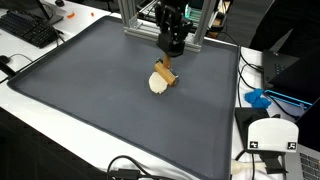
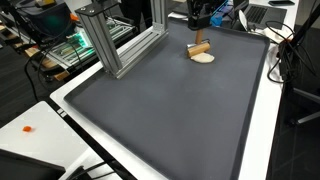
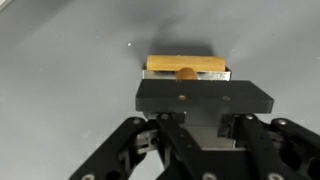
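Observation:
A small wooden roller sits on the dark grey mat [image 1: 90, 90], with a cream round piece [image 1: 157, 84] at its foot. Both exterior views show the pair, the wooden roller [image 2: 198, 47] above the cream piece [image 2: 204, 58]. My gripper [image 1: 172, 50] comes straight down onto the roller's top, near the mat's far edge. In the wrist view the wooden roller [image 3: 187, 68] sits right at my fingertips, its round knob centred. My gripper [image 3: 190, 118] is shut on it. The black finger body hides the contact itself.
An aluminium frame [image 2: 115, 45] stands at the mat's edge close to the arm. A keyboard [image 1: 28, 30] and cables lie beyond one side. A white device [image 1: 270, 135] and a blue object [image 1: 258, 98] sit off the mat on the white table.

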Tool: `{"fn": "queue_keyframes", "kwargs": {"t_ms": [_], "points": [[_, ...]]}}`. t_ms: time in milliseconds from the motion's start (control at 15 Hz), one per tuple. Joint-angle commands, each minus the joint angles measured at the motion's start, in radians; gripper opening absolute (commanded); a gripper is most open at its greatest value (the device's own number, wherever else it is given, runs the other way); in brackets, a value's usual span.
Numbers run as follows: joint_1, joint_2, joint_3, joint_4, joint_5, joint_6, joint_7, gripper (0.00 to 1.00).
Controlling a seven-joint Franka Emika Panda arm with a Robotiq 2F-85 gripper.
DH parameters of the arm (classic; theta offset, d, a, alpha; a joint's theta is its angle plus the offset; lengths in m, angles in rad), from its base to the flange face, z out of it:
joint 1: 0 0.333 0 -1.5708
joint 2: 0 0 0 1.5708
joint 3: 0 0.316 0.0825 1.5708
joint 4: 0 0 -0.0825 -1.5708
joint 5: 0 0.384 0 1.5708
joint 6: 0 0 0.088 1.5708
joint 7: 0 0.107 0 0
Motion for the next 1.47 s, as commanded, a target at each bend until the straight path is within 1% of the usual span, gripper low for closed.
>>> {"fn": "queue_keyframes", "kwargs": {"t_ms": [0,400,667,867,933,1200,1400], "points": [[0.014,0.018,-0.025,0.001,-0.064,0.030,0.094,0.22],[0.021,0.031,-0.038,0.000,-0.180,0.066,0.205,0.22],[0.024,0.040,-0.047,0.003,-0.236,0.089,0.279,0.22],[0.024,0.046,-0.051,0.004,-0.256,0.102,0.321,0.22],[0.021,0.048,-0.047,0.004,-0.241,0.105,0.315,0.22],[0.000,0.046,-0.008,-0.002,-0.092,0.101,0.181,0.22],[-0.004,0.042,-0.001,0.003,-0.011,0.079,0.088,0.22]]}}
